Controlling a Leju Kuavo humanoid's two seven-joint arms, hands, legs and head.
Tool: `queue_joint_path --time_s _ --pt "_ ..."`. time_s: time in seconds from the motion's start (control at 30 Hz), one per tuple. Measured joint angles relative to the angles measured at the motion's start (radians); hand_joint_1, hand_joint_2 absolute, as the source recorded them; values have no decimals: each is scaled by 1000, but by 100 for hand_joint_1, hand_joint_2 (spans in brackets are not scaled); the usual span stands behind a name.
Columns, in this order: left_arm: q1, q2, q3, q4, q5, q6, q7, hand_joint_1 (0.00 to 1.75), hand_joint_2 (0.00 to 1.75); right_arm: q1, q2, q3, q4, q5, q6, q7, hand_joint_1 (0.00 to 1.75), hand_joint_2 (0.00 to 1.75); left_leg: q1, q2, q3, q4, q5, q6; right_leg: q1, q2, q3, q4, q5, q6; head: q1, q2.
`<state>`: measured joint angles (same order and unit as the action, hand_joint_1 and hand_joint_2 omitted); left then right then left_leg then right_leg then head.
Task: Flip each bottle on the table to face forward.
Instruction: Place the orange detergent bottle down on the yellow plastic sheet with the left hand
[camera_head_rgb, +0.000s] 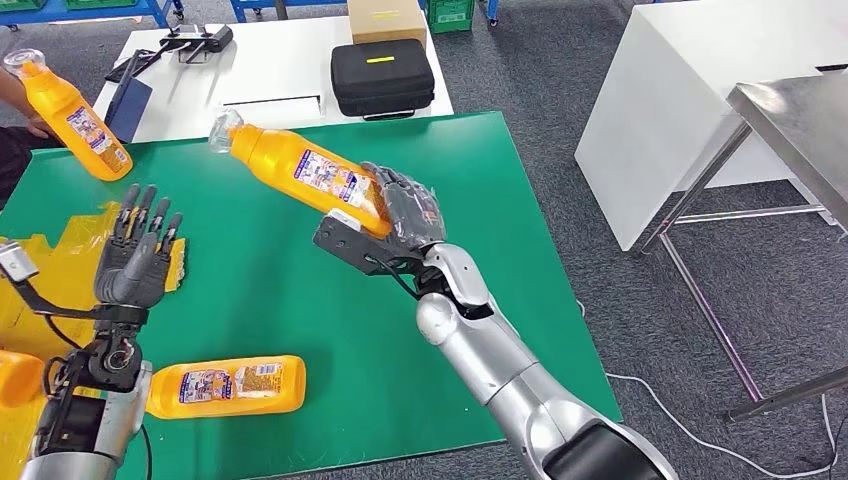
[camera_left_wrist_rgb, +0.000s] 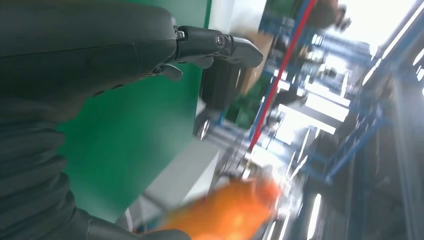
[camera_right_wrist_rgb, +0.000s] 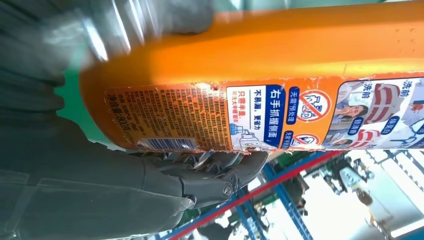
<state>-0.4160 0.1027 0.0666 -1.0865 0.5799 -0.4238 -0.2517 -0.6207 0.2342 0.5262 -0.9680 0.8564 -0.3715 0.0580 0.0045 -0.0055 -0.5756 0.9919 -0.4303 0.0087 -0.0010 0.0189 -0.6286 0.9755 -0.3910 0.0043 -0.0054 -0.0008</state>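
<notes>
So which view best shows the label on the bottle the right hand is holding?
The right wrist view: the held bottle is close up there, its label's print and barcode sharp, with the right hand gripping it. The head view shows the whole bottle tilted above the green table, label small. The left wrist view gives an orange blur.

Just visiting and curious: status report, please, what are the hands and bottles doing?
Right hand holds a bottle tilted above the green table. Left hand open, fingers spread. Second bottle lies flat. A person holds a third bottle at the far corner.
</notes>
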Motion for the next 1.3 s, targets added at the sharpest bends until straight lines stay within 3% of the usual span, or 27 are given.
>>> queue_joint_path --time_s 0.2,0.37,0.63,1.3 --pt "-45 -31 -100 0 29 -13 10 0 175 -48 56 1 117 -5 31 1 175 175 0 0 0 0 0 0 0 0 0 0 0 0 0 0" --pt "-74 -42 -133 15 47 -14 10 0 175 -76 88 1 176 -3 36 1 175 175 0 0 0 0 0 0 0 0 0 0 0 0 0 0" --pt "-79 -44 -149 23 51 -5 3 0 175 -108 111 13 229 -23 49 4 175 175 0 0 0 0 0 0 0 0 0 0 0 0 0 0" --pt "-134 -29 -145 75 25 82 -45 0 175 -165 116 216 155 -164 37 87 175 175 0 0 0 0 0 0 0 0 0 0 0 0 0 0"
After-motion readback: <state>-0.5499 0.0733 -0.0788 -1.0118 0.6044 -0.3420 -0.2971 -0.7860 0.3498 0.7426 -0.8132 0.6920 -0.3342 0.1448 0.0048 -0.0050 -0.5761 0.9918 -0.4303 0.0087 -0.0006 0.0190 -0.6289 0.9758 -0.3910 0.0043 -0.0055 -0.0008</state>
